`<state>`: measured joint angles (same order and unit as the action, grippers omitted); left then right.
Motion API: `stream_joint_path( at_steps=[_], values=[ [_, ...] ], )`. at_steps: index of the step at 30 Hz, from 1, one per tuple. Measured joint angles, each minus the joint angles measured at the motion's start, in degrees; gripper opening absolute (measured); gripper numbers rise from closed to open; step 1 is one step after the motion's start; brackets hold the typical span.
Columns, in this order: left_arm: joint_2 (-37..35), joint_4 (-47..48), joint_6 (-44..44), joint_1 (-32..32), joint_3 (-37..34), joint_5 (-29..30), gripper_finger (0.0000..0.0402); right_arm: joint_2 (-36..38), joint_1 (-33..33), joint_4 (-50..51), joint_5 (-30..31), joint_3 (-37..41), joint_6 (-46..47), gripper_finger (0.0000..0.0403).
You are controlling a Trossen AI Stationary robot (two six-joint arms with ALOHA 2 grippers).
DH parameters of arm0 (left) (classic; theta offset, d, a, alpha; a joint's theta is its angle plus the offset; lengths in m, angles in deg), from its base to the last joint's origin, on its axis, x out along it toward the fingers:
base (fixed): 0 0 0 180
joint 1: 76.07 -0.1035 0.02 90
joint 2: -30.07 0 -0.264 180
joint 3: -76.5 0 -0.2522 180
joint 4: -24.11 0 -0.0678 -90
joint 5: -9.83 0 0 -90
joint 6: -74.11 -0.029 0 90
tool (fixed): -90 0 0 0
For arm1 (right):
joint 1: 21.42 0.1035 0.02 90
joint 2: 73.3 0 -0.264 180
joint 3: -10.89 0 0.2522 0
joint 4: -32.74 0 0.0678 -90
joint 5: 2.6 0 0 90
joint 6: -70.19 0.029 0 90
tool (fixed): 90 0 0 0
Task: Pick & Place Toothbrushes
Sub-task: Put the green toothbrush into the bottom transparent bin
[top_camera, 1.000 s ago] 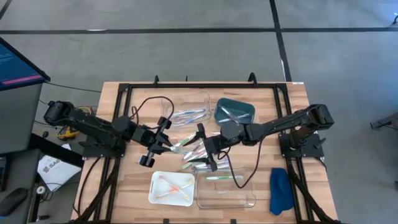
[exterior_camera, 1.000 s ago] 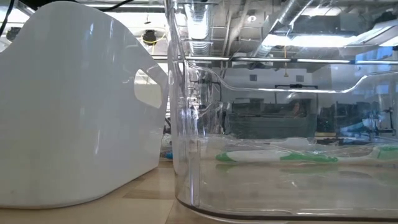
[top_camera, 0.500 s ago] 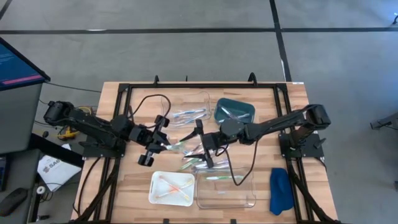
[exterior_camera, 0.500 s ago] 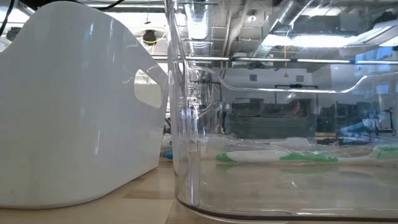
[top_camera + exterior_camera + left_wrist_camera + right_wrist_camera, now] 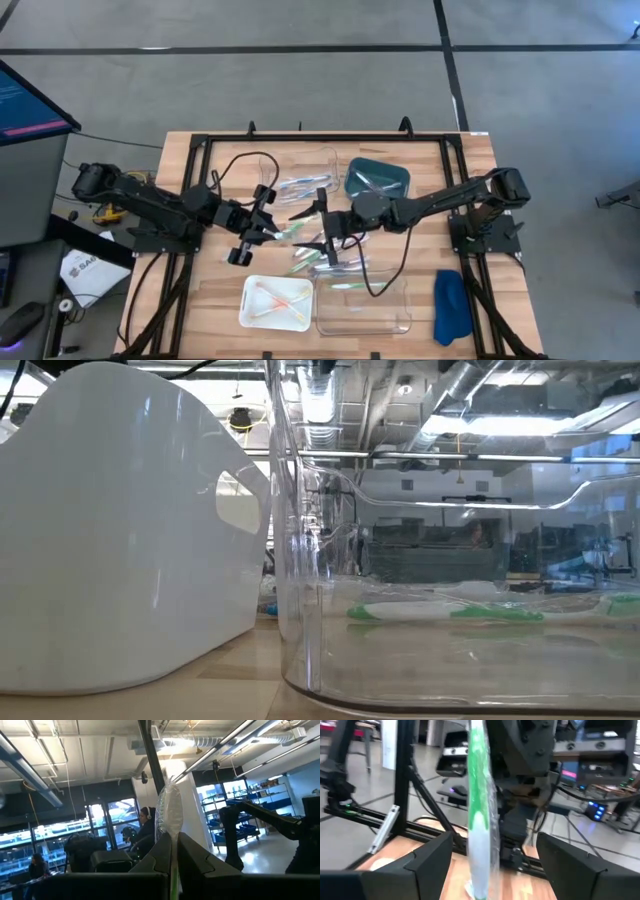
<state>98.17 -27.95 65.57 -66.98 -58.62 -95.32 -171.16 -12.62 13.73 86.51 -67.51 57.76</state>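
Observation:
My left gripper (image 5: 262,229) hangs over the table's middle left, shut on a green-and-white toothbrush (image 5: 284,232) in a clear wrapper. The toothbrush points toward my right gripper (image 5: 322,227). That gripper is open, and its fingers (image 5: 427,862) stand on either side of the toothbrush's free end (image 5: 480,815) without touching it. More toothbrushes (image 5: 325,262) lie loose on the wood below the right gripper. Others lie in the far clear tray (image 5: 305,160), the teal tray (image 5: 350,172), the white tray (image 5: 248,300) and the near clear tray (image 5: 400,318). My left gripper pinches the wrapped toothbrush near one end (image 5: 173,840) between its two fingers. The fingers come from the table's left, slanting a little upward, and lie along it. The rest of the toothbrush (image 5: 169,812) sticks out past the fingertips, lifted clear of the table.
A blue cloth (image 5: 452,305) lies at the near right corner. A black frame (image 5: 330,137) borders the table. Cables (image 5: 240,165) trail over the wood. In the low view the white tray (image 5: 120,540) and the clear tray's wall (image 5: 300,560), with a green toothbrush (image 5: 450,612) inside, fill the foreground.
My right gripper has swung a little toward the table's left and far side, closing in on the toothbrush's free end, and has turned slightly. It has stayed open. The toothbrush has stayed in my left gripper.

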Motion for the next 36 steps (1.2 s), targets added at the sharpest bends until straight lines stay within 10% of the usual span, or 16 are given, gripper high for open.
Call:
stream_joint_path(
  at_steps=[36],
  values=[
    [-0.1,4.8,0.4,-2.0,0.0,2.1,0.0007,0.0,-0.6,9.0,2.9,0.0,2.6,0.0281]
  ],
)
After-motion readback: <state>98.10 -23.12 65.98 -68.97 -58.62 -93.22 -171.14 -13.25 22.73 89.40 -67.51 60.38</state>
